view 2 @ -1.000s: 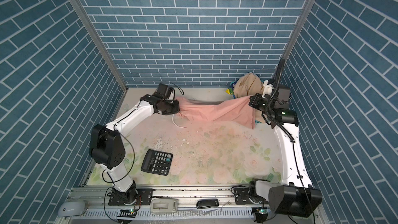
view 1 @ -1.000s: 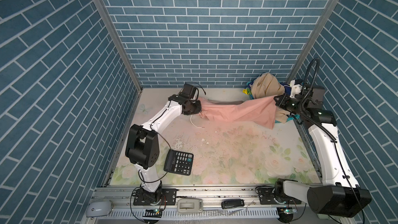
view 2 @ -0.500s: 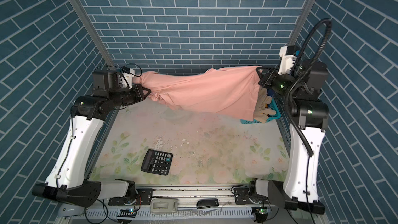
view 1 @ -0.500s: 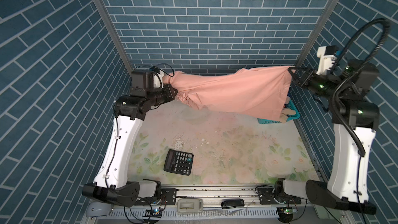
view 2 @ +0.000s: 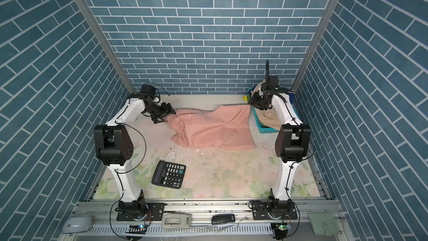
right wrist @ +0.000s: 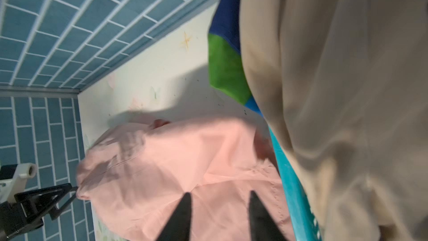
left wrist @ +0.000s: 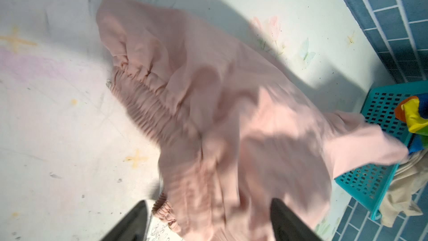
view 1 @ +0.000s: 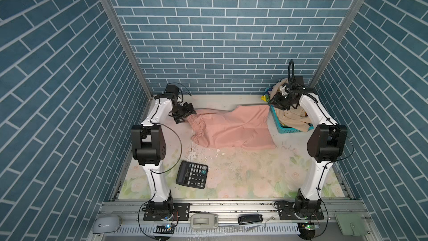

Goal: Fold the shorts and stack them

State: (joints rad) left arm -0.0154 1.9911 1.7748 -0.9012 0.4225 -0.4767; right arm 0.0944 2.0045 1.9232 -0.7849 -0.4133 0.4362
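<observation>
The salmon-pink shorts [view 1: 234,127] [view 2: 215,127] lie spread on the table at the back, gathered waistband to the left and leg hem to the right beside the basket. My left gripper [view 1: 189,112] [left wrist: 209,201] is open at the waistband end, fingers wide apart over the cloth [left wrist: 208,112]. My right gripper [view 1: 275,105] [right wrist: 220,193] is open just over the hem end [right wrist: 185,163], holding nothing. The beige shorts [view 1: 294,117] [right wrist: 347,89] hang over the teal basket [view 1: 287,130]. The rainbow-striped shorts [view 1: 266,96] [left wrist: 414,114] bulge out behind them.
A black calculator [view 1: 192,174] lies on the floral mat, front left of the pink shorts. White crumbs are scattered mid-table. Brick walls close in on three sides. A mouse [view 1: 106,223] and small devices sit on the front rail.
Half a second ago both grippers held the pink shorts stretched in the air. Both arms have come down, both grippers have opened, and the shorts now lie on the table.
</observation>
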